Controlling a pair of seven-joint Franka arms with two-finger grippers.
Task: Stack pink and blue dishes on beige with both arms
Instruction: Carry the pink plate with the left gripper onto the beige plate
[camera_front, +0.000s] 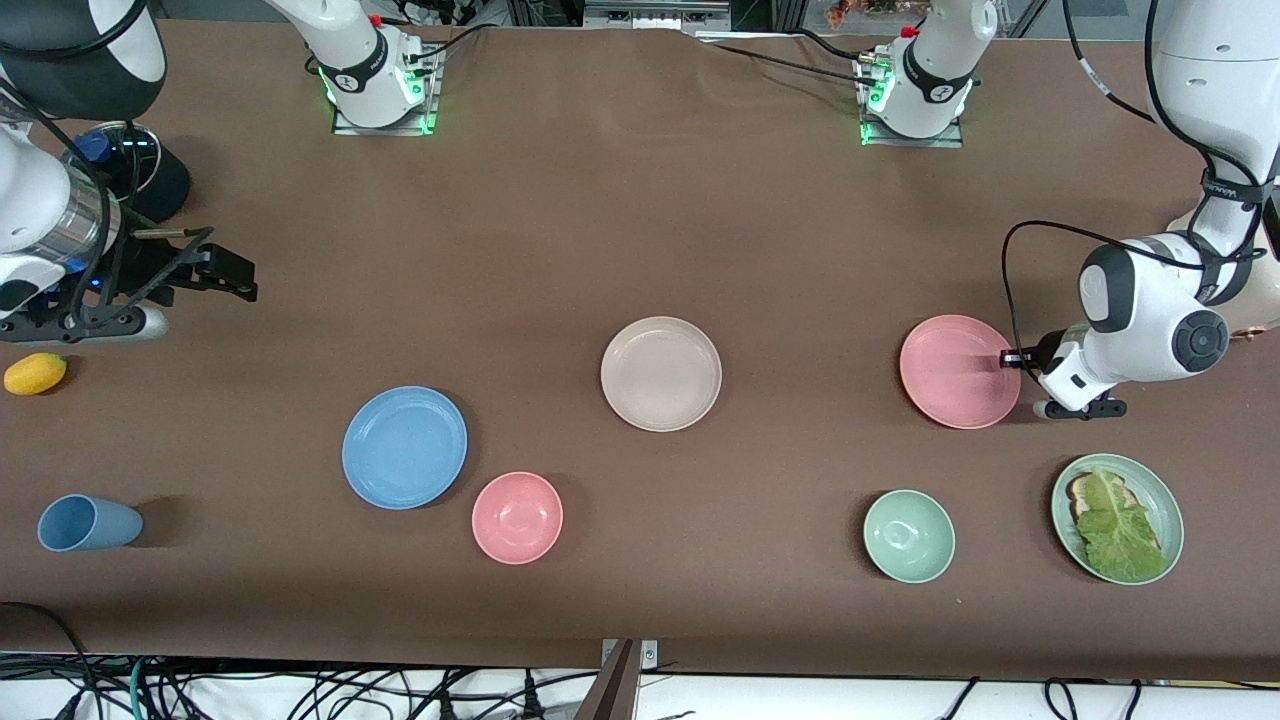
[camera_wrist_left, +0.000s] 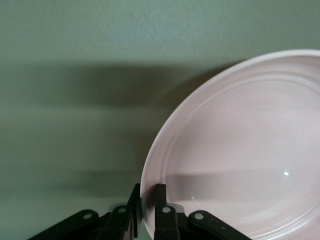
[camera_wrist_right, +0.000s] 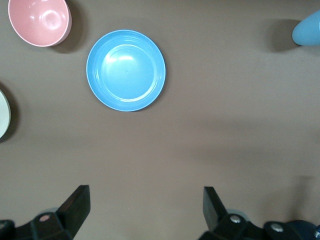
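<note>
Table (camera_front: 640, 200): brown cloth, both arm bases along its top edge in the front view.

Beige plate (camera_front: 661, 373): flat on the table near the middle, empty.

Pink plate (camera_front: 958, 371): toward the left arm's end, level with the beige plate and well apart from it; empty. Its rim on the left arm's side sits between the fingers (camera_wrist_left: 161, 212) of the left gripper (camera_front: 1012, 359), which are closed on the rim's edge, one finger outside the plate and one inside.

Blue plate (camera_front: 404, 447): toward the right arm's end, nearer the front camera than the beige plate; empty, flat, untouched.

Pink bowl (camera_front: 517, 517): just beside the blue plate, nearer the camera; empty.

Green bowl (camera_front: 908, 536): nearer the camera than the pink plate; empty.

Green plate (camera_front: 1117, 517): beside the green bowl at the left arm's end; holds a slice of bread (camera_front: 1083, 489) with a lettuce leaf (camera_front: 1120, 530) laid over it.

Blue cup (camera_front: 88, 523): on its side at the right arm's end, near the camera edge.

Yellow fruit (camera_front: 35, 373): at the same end, farther from the camera than the cup.

Right gripper (camera_front: 225, 272): raised over bare table at the right arm's end, jaws wide apart, holding nothing; its wrist view shows the blue plate, well clear of the fingers (camera_wrist_right: 76, 205).
</note>
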